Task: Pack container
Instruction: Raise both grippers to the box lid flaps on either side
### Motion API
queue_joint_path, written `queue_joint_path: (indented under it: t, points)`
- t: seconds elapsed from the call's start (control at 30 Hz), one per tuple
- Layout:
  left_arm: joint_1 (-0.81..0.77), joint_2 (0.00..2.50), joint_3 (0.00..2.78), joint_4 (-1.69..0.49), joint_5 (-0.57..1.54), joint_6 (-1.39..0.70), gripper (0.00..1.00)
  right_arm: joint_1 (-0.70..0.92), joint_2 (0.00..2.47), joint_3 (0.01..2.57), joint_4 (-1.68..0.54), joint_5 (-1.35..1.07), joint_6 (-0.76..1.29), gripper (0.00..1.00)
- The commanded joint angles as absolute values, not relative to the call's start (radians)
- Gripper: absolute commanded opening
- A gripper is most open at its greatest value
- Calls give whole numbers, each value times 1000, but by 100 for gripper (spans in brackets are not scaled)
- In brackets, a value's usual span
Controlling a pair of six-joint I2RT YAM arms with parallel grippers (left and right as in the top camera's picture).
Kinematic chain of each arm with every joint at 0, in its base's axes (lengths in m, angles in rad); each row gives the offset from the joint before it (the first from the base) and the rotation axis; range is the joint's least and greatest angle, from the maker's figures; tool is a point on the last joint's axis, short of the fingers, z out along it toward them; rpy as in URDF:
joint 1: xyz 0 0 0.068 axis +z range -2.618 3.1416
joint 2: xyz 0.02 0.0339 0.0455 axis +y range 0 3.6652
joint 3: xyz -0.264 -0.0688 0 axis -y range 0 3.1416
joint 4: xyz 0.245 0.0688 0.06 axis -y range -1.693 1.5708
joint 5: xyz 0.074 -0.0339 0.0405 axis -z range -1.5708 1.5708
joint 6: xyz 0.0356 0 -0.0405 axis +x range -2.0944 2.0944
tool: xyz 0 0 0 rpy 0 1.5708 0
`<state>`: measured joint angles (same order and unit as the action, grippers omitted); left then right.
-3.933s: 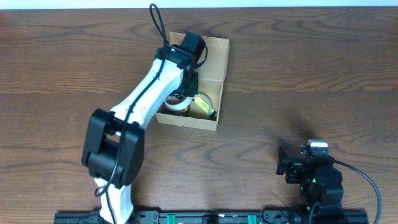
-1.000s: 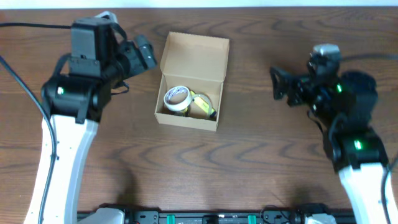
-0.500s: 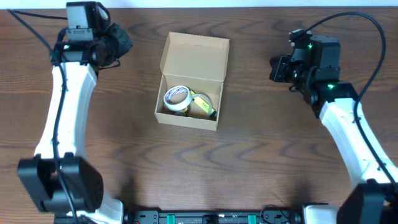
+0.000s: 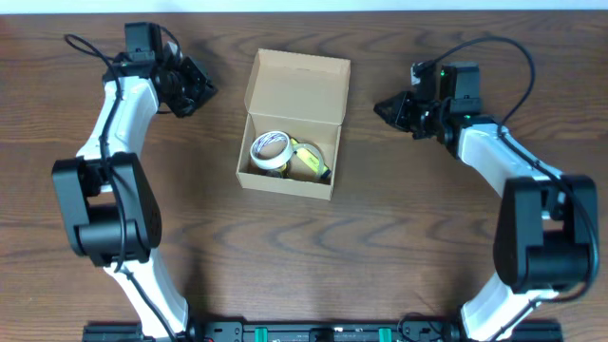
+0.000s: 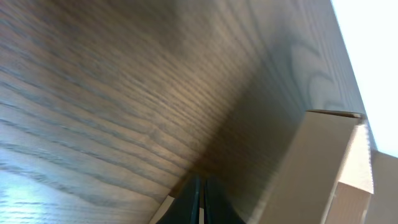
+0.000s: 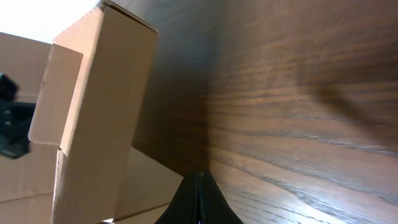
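Note:
The container (image 4: 288, 178) is a tan cardboard box in the middle of the table, its hinged lid (image 4: 298, 85) standing open at the far side. Inside lie a white tape roll (image 4: 270, 150) and a yellow and black stick-shaped item. My left gripper (image 4: 206, 92) is shut and empty, pointing at the lid from the left with a gap between them. My right gripper (image 4: 379, 107) is shut and empty, a short way off the lid's right side. The left wrist view has the shut fingertips (image 5: 200, 194) near the container (image 5: 317, 168). In the right wrist view the container (image 6: 99, 124) stands left of the shut fingertips (image 6: 198, 193).
Dark wood table (image 4: 427, 237) all round the box. The table's far edge (image 4: 399, 8) runs just behind the lid and both grippers. Cables trail from both wrists.
Both sets of jaws have gone from open to shut. The left gripper has moved away from the box, out to the left; the right has come in toward the box lid from the near right.

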<state>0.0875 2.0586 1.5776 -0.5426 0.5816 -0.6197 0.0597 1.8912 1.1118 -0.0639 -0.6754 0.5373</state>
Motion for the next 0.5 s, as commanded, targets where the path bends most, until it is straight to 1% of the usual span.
queue_joint_path:
  t: [0.0, 0.2, 0.47]
  points:
    - [90, 2104, 1574, -525, 705, -664, 6, 52, 1933, 1129, -38, -770, 592, 1]
    - [90, 2195, 1574, -437, 863, -743, 6, 54, 1998, 1129, 36, -819, 651, 1]
    - [77, 2224, 1574, -406, 892, -758, 6, 83, 2023, 1129, 156, -820, 731, 1]
